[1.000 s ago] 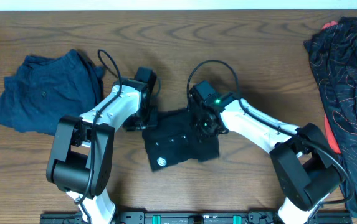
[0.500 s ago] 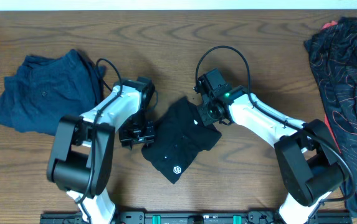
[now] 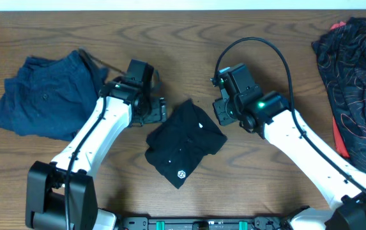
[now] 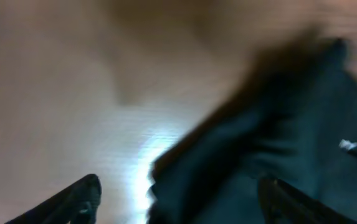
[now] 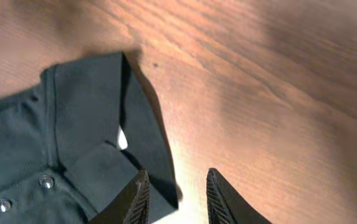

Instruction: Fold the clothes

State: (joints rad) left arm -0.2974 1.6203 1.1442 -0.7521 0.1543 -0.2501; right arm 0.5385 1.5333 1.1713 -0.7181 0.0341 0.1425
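Jaws: wide on the left, narrowly parted on the right, gripping nothing on either side. Hanging just off the black shirt [image 3: 184, 144], probably so as not to drag its folds. Lying bunched at centre frame on the counter [image 3: 183, 32], logo corner toward the lower edge, with left jaws just beside its upper-left edge and right jaws near its upper-right corner. Farther out: blue garment [image 3: 45, 96] at left, red-lined garment [image 3: 355, 83] at far right.
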